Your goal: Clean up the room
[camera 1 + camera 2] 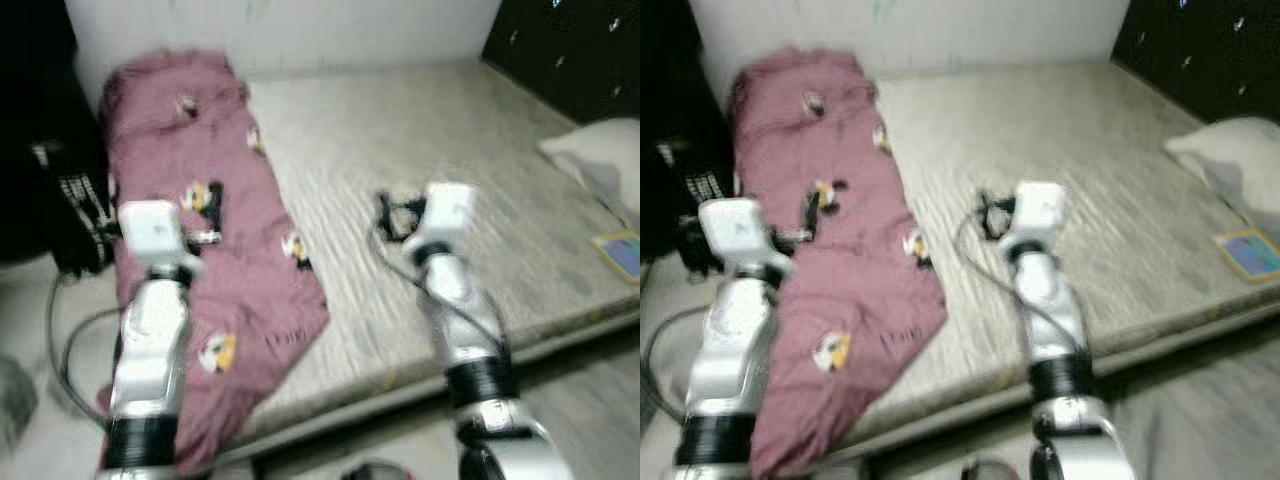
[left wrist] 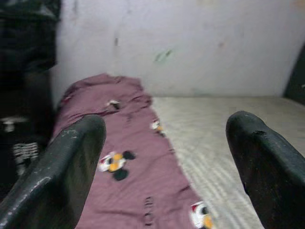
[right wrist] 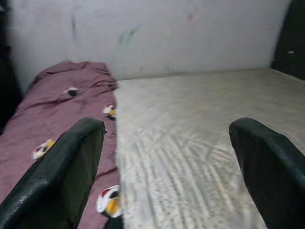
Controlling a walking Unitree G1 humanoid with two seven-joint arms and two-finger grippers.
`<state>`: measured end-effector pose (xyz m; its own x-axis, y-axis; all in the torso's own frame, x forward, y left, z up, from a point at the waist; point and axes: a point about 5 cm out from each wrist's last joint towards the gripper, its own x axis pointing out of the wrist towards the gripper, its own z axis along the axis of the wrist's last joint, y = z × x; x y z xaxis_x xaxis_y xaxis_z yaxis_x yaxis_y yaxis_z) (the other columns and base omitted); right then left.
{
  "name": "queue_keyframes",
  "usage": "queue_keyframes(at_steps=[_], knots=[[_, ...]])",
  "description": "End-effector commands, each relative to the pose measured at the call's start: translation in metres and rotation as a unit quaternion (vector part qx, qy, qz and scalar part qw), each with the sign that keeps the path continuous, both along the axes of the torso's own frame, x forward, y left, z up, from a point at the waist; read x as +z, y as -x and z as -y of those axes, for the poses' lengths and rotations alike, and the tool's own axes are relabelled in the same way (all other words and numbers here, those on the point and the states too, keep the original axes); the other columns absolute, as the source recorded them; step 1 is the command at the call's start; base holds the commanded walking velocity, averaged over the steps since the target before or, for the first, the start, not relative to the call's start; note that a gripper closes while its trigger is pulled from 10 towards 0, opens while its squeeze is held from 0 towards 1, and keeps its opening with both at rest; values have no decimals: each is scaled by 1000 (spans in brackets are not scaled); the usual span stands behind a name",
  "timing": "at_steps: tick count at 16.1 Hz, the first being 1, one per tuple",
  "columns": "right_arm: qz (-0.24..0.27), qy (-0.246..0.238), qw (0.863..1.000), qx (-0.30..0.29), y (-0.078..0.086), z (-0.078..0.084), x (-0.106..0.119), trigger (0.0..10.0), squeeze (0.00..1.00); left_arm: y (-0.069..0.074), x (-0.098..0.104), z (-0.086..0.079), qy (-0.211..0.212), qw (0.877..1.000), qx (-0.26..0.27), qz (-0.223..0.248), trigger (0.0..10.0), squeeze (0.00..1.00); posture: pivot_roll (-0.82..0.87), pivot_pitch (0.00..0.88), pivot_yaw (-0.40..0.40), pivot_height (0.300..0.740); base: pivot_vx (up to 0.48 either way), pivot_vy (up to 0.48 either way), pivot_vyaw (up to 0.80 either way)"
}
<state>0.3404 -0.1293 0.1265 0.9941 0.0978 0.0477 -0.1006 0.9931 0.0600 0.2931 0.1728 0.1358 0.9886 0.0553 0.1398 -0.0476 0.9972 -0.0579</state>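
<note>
Blanket, maroon with small cartoon prints, lies as a long strip down the left side of the mattress, its long axis running from the far wall toward the near edge, where its lower end drapes over the side. My left gripper is held out right above that strip, fingers spread wide with nothing between them, so the cloth lies straight ahead of it and well beneath. My right gripper is likewise spread and empty, but it hangs over bare mattress, with the blanket off to its left. By my judgement the left arm is the nearer one for a first pinch, somewhere along the strip's middle. A pillow and a small flat book lie at the far right, well apart from both grippers.
</note>
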Motion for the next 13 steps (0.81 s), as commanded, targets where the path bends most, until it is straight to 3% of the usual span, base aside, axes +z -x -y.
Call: queue_keyframes(at_steps=[1,8,13], knots=[[1,4,1000,-17,-1,10,1,10000,0,0,0,5,-1,1000,-5,0,10000,0,-50,0,-17,740,0,0,0],[-3,3,1000,-17,-2,8,3,10000,0,3,-1,-3,-12,1000,13,-7,10000,0,-42,0,-24,740,0,0,0],[-3,1,1000,-10,-1,3,2,10000,0,3,-2,-6,-18,1000,22,-11,10000,0,-45,0,-21,680,0,0,0]])
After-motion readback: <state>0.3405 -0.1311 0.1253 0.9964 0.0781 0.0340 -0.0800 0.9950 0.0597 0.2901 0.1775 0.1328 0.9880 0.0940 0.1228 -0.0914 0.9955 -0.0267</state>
